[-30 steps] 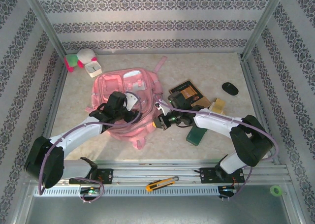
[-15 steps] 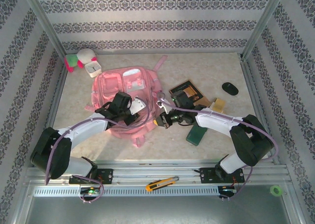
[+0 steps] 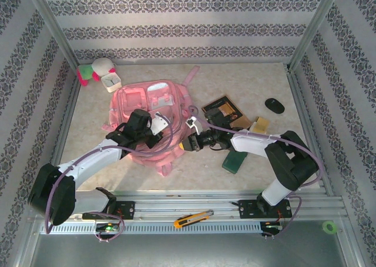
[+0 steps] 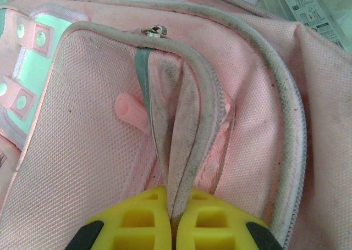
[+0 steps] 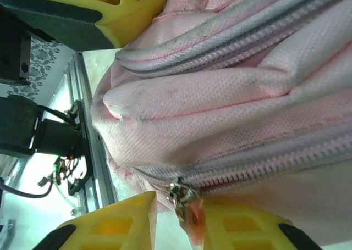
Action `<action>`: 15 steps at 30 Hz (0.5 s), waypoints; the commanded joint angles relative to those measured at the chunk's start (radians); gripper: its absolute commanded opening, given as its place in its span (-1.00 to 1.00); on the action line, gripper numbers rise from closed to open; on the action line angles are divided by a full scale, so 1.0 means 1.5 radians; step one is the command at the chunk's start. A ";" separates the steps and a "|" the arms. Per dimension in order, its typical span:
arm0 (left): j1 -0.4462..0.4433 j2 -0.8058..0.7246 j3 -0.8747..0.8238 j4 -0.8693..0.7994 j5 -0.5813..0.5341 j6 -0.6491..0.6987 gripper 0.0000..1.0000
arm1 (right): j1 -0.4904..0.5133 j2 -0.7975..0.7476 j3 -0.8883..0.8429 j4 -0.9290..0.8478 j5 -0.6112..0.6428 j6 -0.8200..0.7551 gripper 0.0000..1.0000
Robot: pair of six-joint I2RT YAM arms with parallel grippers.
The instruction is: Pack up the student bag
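Note:
The pink student bag [image 3: 147, 111] lies flat on the table left of centre. My left gripper [image 3: 154, 137] rests on its near part, shut on a raised fold of the zip edge [image 4: 184, 129] that stands between the yellow fingertips [image 4: 175, 206]. My right gripper [image 3: 185, 144] is at the bag's near right side, open. In the right wrist view a metal zipper pull [image 5: 179, 196] with a pink tab hangs between its fingertips [image 5: 179, 214], the tab against the right finger and a gap on the left. The bag's zip line [image 5: 264, 162] runs off to the right.
A pink-and-white plush toy [image 3: 94, 70] and a small white box [image 3: 110, 81] sit at the back left. A dark book [image 3: 222, 110], a tan block [image 3: 260, 125], a green case [image 3: 235, 160] and a black mouse [image 3: 274, 105] lie to the right. A box cutter [image 3: 192, 219] rests on the front rail.
My left gripper has closed onto the fold of the bag's zip edge. My right gripper's jaws have parted around the zipper pull, and its forearm has swung slightly.

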 commanded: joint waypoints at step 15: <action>-0.019 -0.007 0.031 0.097 -0.111 -0.247 -1.00 | 0.047 -0.069 -0.047 0.068 0.091 0.081 -1.00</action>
